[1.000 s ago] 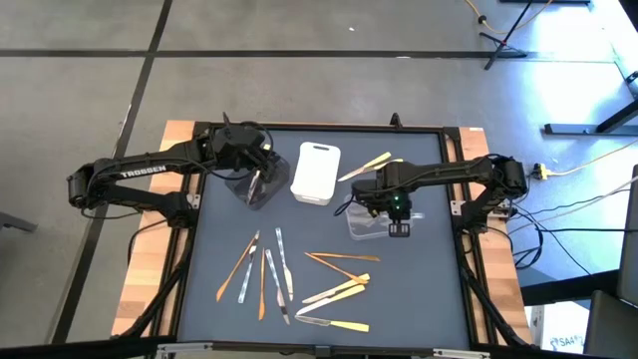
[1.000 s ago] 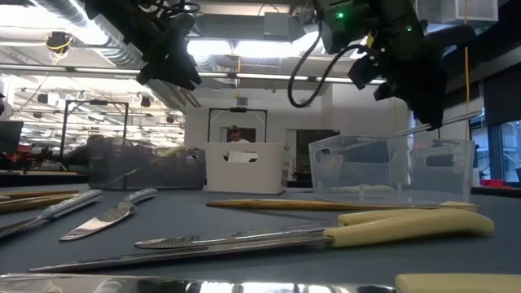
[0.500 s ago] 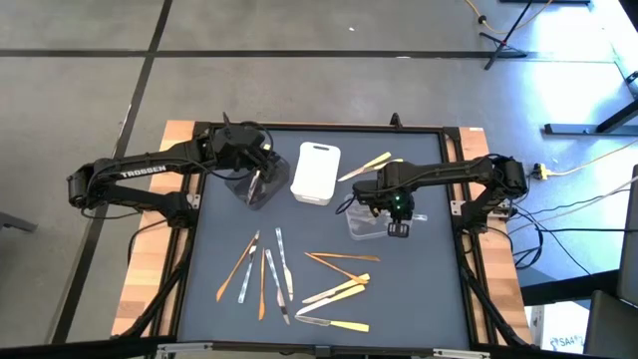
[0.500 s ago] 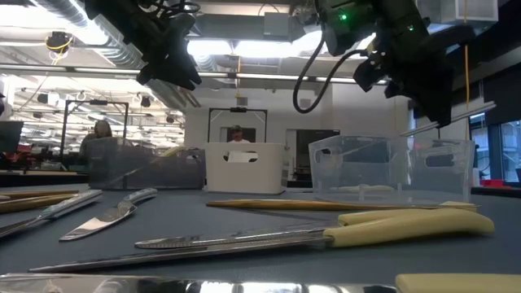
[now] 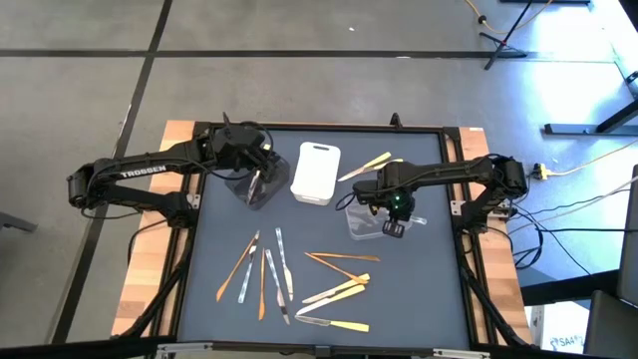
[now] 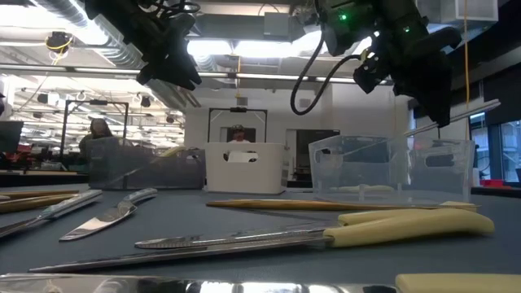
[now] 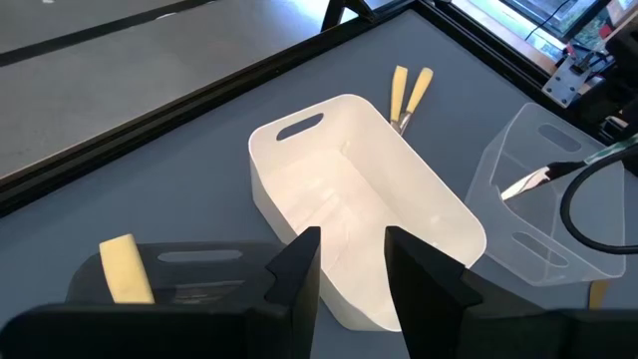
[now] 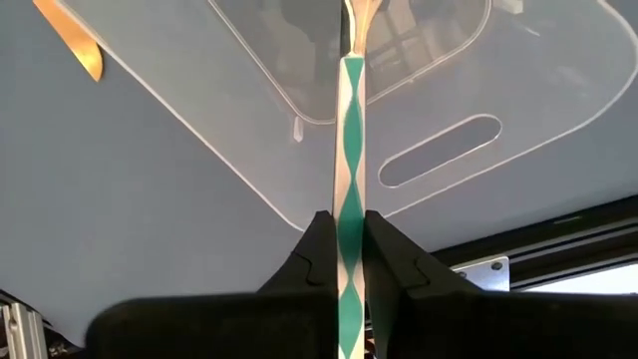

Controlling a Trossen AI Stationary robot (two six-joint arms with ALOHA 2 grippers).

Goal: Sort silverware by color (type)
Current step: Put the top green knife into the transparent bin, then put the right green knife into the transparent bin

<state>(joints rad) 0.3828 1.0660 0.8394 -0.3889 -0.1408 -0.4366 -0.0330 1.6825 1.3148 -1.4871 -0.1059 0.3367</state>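
Note:
Several pale yellow, orange-brown and silver-grey utensils (image 5: 289, 274) lie flat on the near half of the dark mat, and two pale yellow ones (image 5: 364, 167) lie by the far edge. My right gripper (image 8: 351, 224) hangs over the clear tray (image 5: 361, 221), shut on a silver utensil (image 6: 464, 114) whose handle looks green-and-white patterned. My left gripper (image 7: 349, 261) is open above the black tray (image 5: 249, 187), which holds a pale yellow piece (image 7: 118, 269). The white tray (image 5: 316, 173) stands between the two trays. My right gripper pinches the utensil's patterned handle (image 8: 351, 170) between its two fingers, coming from above and pointing down. The utensil is lifted clear and nearly level. Its outer end (image 6: 492, 105) is tipped up a little, and its other end (image 7: 526, 182) reaches over the clear tray.
The mat is bordered by a black frame (image 5: 454, 140) on a wooden table. Bare mat lies right of the loose utensils (image 5: 419, 289). In the low view a yellow-handled knife (image 6: 326, 236) lies close to the camera. People show in the room far behind.
My right gripper has shifted slightly over the clear tray with the utensil still in its fingers. The utensil's outer end has risen a little, so it sits more tilted than before.

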